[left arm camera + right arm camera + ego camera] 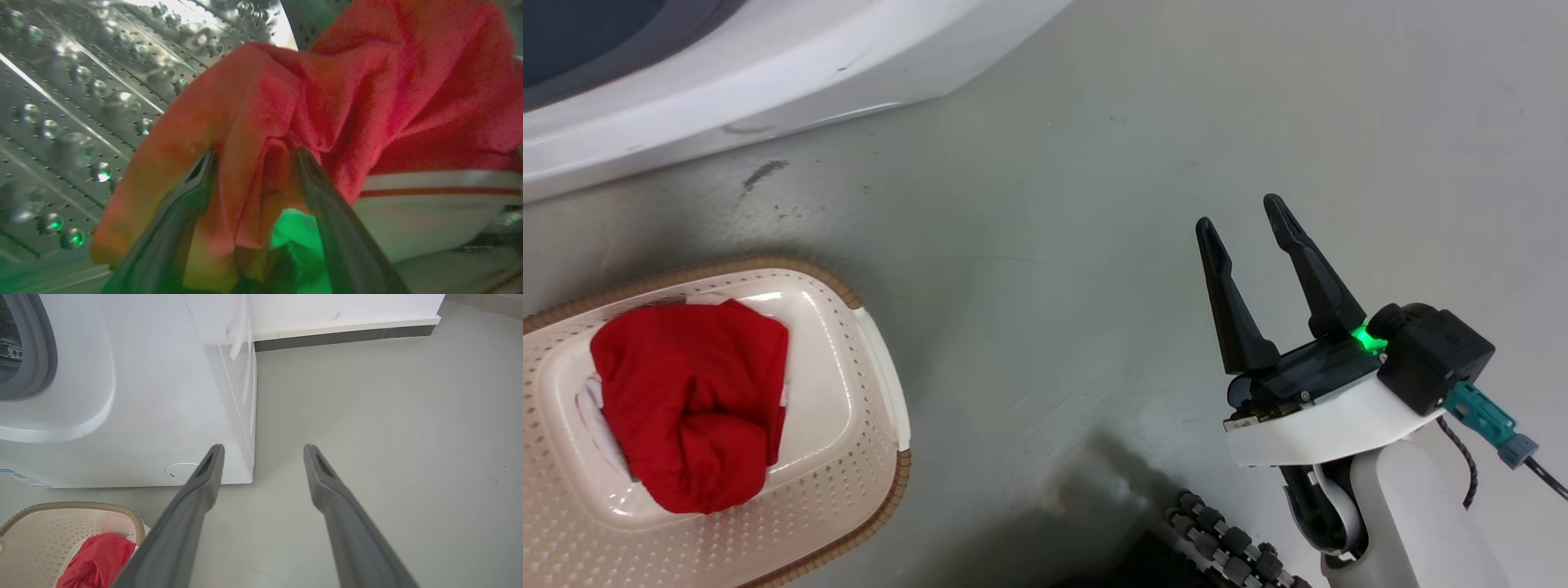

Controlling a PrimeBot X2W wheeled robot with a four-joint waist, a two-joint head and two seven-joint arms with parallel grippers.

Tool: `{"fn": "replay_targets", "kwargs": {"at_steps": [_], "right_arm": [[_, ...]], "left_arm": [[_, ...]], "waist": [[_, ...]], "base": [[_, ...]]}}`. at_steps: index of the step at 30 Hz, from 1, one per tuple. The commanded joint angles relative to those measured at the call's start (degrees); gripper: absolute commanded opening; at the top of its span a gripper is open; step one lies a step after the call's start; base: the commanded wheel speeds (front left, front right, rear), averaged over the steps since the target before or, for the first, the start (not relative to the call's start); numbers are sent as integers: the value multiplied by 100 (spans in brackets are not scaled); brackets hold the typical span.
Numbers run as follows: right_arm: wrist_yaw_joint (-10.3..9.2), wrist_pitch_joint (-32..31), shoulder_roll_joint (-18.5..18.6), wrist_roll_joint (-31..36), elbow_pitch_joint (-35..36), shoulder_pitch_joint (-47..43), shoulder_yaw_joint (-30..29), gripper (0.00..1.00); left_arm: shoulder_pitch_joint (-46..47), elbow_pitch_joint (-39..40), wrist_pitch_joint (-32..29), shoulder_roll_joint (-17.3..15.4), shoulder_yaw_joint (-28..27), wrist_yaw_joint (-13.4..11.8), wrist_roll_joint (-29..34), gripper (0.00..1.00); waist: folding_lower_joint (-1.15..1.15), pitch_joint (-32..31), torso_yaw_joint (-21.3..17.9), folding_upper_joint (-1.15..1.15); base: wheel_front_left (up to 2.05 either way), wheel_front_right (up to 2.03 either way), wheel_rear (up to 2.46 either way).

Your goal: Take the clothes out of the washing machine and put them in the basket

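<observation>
- Clothes: one red garment (367,81) bunches between the spread fingers of my left gripper (255,175), inside the washing machine (73,81).
- Second red garment (690,400) lies in the basket (849,490).
- My right gripper (1240,214) hangs spread above the floor (1094,163).

Bare floor (1094,245) beside basket (768,263)

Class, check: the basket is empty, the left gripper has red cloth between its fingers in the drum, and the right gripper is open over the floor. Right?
No: the basket holds a red garment, as the head view shows. The left gripper does have red cloth between its fingers in the drum, and the right gripper is open over the floor.
</observation>
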State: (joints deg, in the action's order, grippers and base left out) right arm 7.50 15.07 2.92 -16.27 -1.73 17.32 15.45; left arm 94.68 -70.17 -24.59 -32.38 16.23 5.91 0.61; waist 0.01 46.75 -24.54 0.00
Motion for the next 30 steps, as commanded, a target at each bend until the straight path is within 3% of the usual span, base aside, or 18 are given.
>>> {"fn": "replay_targets", "kwargs": {"at_steps": [1, 6, 7, 8, 17, 24, 30], "right_arm": [[-3, 13, -7, -62, 46, 11, 37, 100], [-3, 14, -7, -103, 100, -35, 106, 100], [-3, 13, -7, -100, 103, -39, 114, 100], [-3, 14, -7, -120, 102, -43, 130, 100], [-3, 13, -7, -118, 71, -15, 108, 100], [-2, 13, -7, 14, 29, -24, -57, 100], [-3, 13, -3, 199, -77, -96, -196, 100]], "left_arm": [[94, -29, -118, -102, 40, 9, 36, 100], [135, -16, -477, -221, 189, -40, 136, 100], [138, -22, -559, -232, 210, -51, 138, 45], [140, -11, -587, -228, 189, -73, 96, 0], [-182, 353, -221, -234, 166, -326, -40, 0], [-855, 838, 1059, 17, -53, -698, -375, 0], [-1614, 992, 2253, 375, -246, -787, -750, 0]], "waist": [[-1, 83, -93, 0], [-1, 148, -172, 0], [-1, 153, -179, 0], [-1, 156, -183, 0], [-1, -9, -201, 0], [-1, -395, 27, 0], [-1, -955, 287, 0]], "base": [[0, 0, 0], [0, 0, 0], [0, 0, 0], [0, 0, 0], [0, 0, 0], [0, 0, 0], [0, 0, 0]]}}
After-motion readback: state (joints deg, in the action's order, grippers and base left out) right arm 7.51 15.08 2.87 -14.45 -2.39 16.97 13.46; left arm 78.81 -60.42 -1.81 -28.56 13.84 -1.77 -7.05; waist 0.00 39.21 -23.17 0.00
